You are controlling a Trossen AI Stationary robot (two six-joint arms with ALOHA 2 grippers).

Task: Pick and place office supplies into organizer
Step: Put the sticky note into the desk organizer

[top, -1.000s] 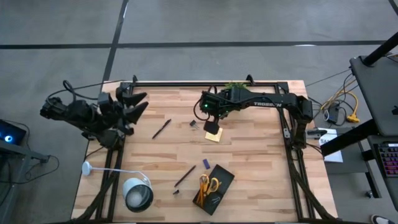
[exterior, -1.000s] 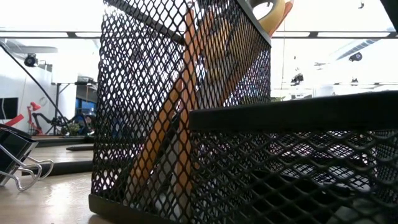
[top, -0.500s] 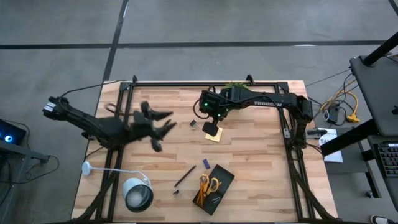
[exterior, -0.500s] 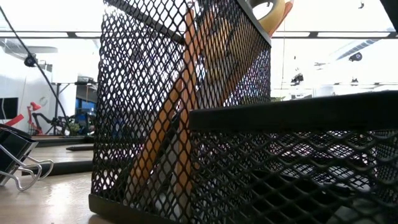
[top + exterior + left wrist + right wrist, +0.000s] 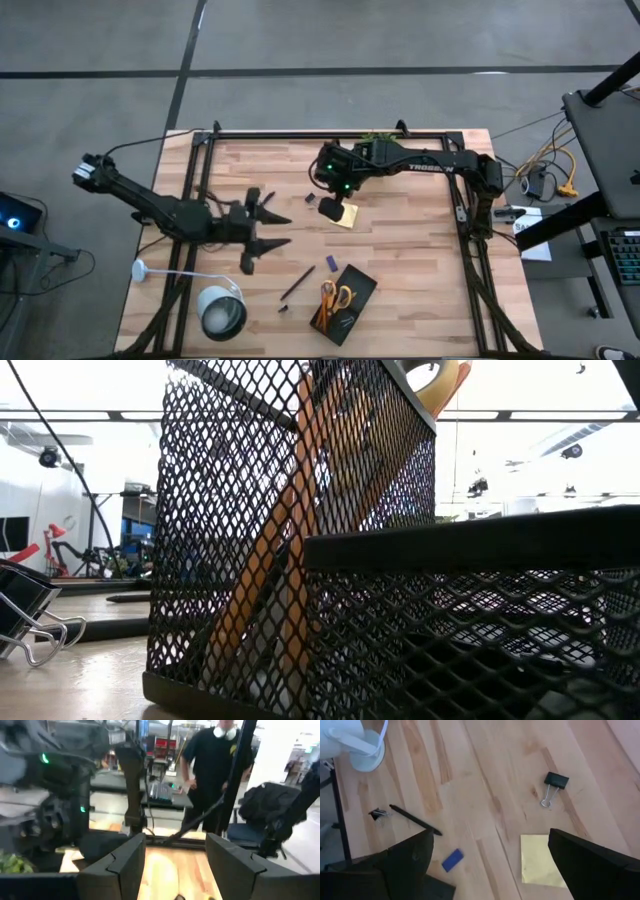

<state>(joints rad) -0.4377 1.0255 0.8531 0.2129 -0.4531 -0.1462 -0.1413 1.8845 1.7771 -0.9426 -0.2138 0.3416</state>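
On the pale wood-plank table [image 5: 420, 260], near its front edge: black wire-mesh organizer tray [image 5: 343, 296], rectangular, set askew, already holding yellow-handled scissors [image 5: 335, 295] and, in the low view, orange pencils [image 5: 262, 575] leaning inside the mesh cup.

Still loose: yellow square sticky-note pad [image 5: 347, 215] near the table's middle, flat, thin paper; small black binder clip [image 5: 553, 786] with wire handles just beside it; slim black pen [image 5: 297, 283] lying diagonal near the tray; small blue rectangular piece [image 5: 331, 263] between pen and tray; tiny dark clip-like piece [image 5: 283, 309] by the pen's end.

Right gripper [image 5: 331, 209] above the pad and binder clip, fingers spread wide, nothing held. Left gripper [image 5: 262, 232] out over the table's left half, fingers apart, empty; a person in dark clothes visible beyond the table in the left wrist view.

Step in hand, by judgement: approach for a pick, likely pad or clip under the right gripper. Next move calls for descent and a careful pinch; flat pad hard to get under, clip small and liable to skid.
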